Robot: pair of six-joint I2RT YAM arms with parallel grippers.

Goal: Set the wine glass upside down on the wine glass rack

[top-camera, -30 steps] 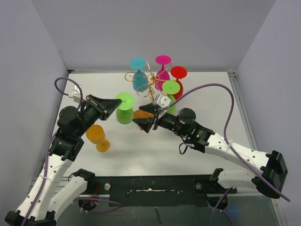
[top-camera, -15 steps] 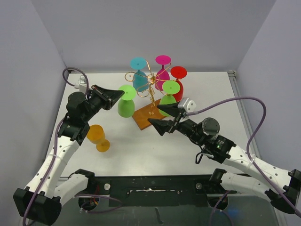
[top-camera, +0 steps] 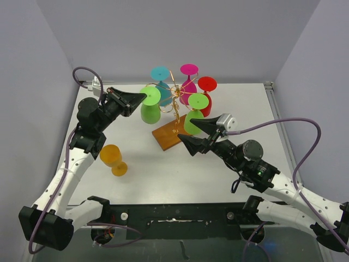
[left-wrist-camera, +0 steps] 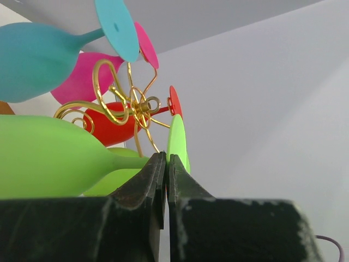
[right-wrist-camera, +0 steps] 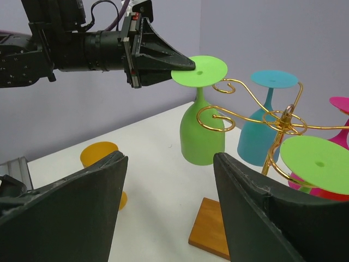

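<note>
Wine glass (top-camera: 149, 111), green, is being held upside down beside the wine glass rack (top-camera: 175, 102), left gripper (top-camera: 143, 99) pinching its foot. Left wrist: jaws are clamping the foot's edge. Right wrist: foot is sitting just beside a curled arm; right gripper (right-wrist-camera: 169, 164) is gaping empty.

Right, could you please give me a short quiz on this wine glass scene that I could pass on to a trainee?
1. True or false: the right hand is holding a glass.
2. The left hand grips the upside-down light green glass by its: A) bowl, B) stem, C) foot.
3. What colour is the lone glass on the table, away from the wine glass rack?
Key: 1 false, it is open and empty. 2 C. 3 orange.
</note>
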